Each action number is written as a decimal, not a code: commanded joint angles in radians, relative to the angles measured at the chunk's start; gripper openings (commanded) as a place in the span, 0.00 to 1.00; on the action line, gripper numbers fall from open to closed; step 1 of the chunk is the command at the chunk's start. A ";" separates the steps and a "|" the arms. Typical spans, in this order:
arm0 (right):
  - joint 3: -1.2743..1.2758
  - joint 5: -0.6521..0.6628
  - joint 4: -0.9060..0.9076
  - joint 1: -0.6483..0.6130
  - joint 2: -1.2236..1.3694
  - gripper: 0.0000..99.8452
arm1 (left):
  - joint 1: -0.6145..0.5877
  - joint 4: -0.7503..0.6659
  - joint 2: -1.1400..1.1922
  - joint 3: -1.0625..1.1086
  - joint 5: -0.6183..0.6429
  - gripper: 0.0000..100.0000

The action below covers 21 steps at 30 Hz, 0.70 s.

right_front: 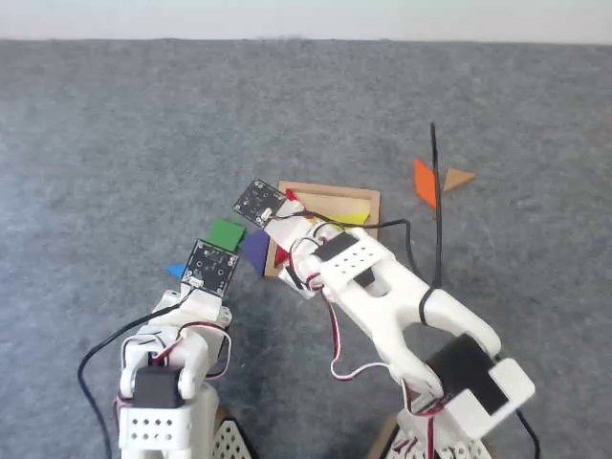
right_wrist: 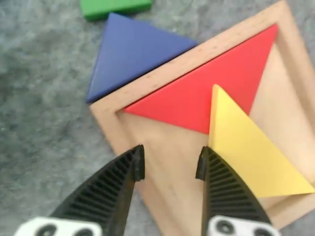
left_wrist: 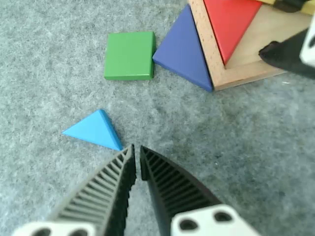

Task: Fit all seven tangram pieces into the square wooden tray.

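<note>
Yellow triangle in tray, just beside parted right fingers.

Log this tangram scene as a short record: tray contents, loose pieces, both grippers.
Container: wooden tray on grey carpet
Inside it: red triangle; yellow triangle, its tip overlapping the red one
Against its outer rim: dark blue triangle
Loose on carpet: green square, light blue triangle, orange piece, tan triangle
Left: left gripper shut, empty, near the light blue triangle
Right: right gripper open, empty, above the tray
</note>
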 commanded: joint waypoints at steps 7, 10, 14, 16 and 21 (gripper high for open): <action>-0.199 0.028 -0.008 0.143 0.084 0.19 | -0.005 0.003 -0.023 -0.007 -0.011 0.02; -0.204 0.028 -0.007 0.145 0.084 0.19 | -0.005 0.003 -0.023 -0.007 -0.011 0.02; -0.196 0.028 -0.007 0.131 0.044 0.19 | -0.005 0.003 -0.023 -0.007 -0.011 0.02; -0.195 0.023 -0.007 0.136 0.022 0.19 | -0.005 0.003 -0.023 -0.007 -0.011 0.02; -0.209 0.020 -0.045 0.168 0.004 0.19 | -0.005 0.003 -0.023 -0.007 -0.011 0.02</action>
